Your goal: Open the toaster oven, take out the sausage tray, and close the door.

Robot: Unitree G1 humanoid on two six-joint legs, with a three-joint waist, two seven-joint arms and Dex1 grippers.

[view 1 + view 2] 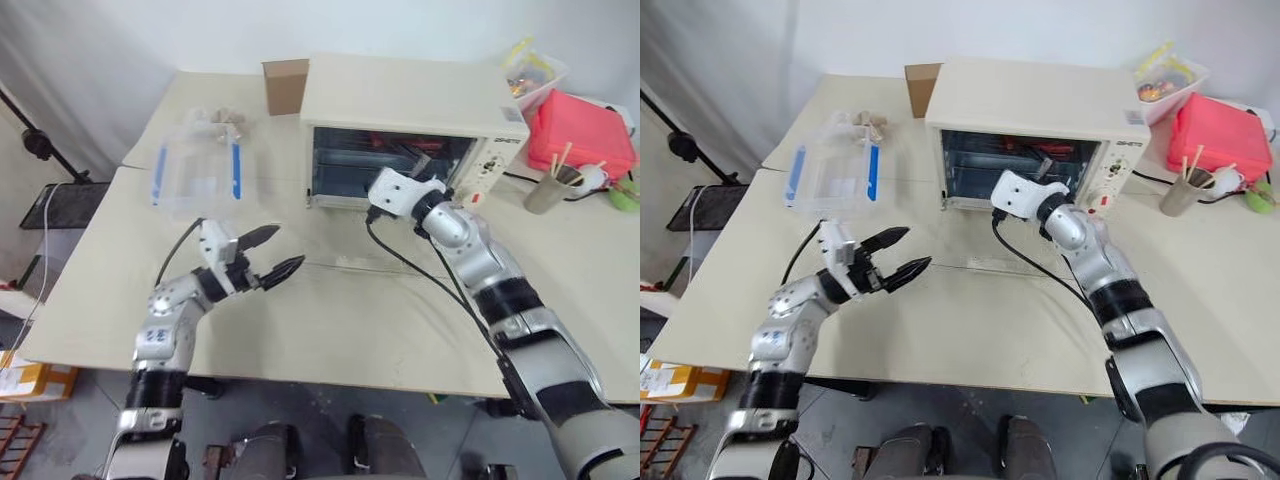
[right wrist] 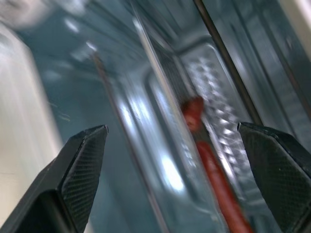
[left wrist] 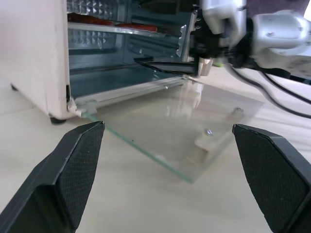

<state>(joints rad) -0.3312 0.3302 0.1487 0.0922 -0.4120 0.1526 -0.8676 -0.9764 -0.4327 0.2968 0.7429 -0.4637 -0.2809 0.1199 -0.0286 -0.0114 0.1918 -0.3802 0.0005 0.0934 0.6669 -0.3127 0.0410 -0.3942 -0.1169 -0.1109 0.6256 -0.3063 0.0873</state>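
Door (image 3: 184,141) lies flat open on table. Sausage tray (image 2: 214,145) sits on rack inside toaster oven (image 1: 400,100). Right gripper (image 2: 175,160) spread wide at oven mouth; left gripper (image 1: 270,255) spread wide, empty. Risk: angled approach snags rack, tilts tray, 2 sausages roll.

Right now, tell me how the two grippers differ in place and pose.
The left gripper hangs over bare table, well short of the toaster oven; the right gripper reaches into the oven's mouth above the lowered door. The right faces the sausage tray; the left faces the oven from outside. Both are open, holding nothing.
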